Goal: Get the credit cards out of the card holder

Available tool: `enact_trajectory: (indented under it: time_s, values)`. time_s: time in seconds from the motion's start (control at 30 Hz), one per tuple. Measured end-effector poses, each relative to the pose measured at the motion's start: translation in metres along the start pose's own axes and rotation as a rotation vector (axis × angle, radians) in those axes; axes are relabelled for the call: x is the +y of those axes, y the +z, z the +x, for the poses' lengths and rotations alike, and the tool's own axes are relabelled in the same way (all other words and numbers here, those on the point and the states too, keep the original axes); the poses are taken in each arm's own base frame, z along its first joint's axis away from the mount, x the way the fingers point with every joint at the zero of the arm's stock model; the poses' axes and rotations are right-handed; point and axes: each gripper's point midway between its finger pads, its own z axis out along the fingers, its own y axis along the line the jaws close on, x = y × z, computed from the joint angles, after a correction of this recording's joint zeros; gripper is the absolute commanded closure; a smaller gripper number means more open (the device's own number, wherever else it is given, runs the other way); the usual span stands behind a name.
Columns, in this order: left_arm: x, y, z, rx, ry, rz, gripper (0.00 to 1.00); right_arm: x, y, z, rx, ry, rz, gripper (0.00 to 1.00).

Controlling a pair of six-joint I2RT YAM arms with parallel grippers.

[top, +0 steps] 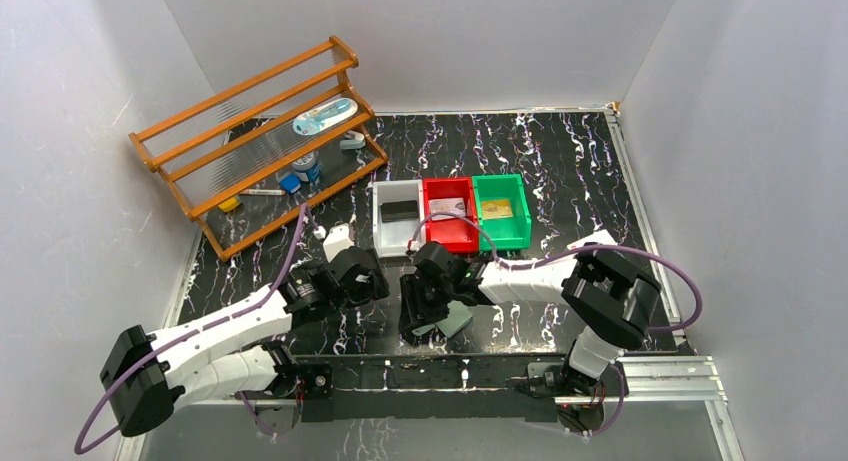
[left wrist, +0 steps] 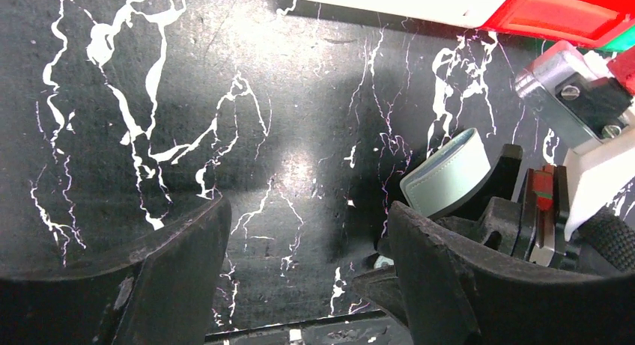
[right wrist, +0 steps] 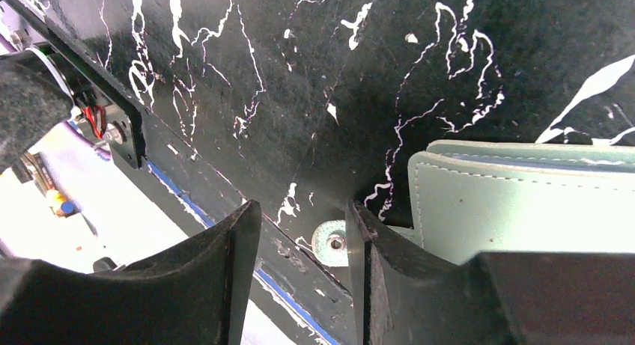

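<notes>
Right end effector (right wrist: 299, 285) low, jaws apart, beside card holder (right wrist: 524, 210)

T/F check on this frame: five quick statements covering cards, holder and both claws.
1. The left claw grips the card holder. False: it is open over bare table and holds nothing.
2. The dark card lies in the white bin. True.
3. The card holder sits on the wooden rack. False: it lies on the table by the right claw.
4. The red bin holds a pale card. True.
5. The right claw is clamped fully shut. False: a gap shows between its fingers.
</notes>
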Motion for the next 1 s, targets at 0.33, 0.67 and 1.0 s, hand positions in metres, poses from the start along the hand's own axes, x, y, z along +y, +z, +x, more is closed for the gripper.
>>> enact_trajectory:
  time_s: [0.33, 0.67, 1.0]
  values:
    - [0.006, -0.004, -0.002, -0.01, -0.013, -0.014, 0.23, 0.009, -0.02, -0.013, -0.053, -0.067, 0.05, 0.42]
    - [0.002, -0.001, -0.001, 0.0, -0.002, -0.002, 0.22, 0.008, -0.1, -0.047, -0.322, -0.102, 0.173, 0.4]
    - [-0.037, 0.015, 0.027, 0.17, -0.032, 0.118, 0.22, -0.061, -0.1, -0.016, -0.261, -0.052, 0.417, 0.51]
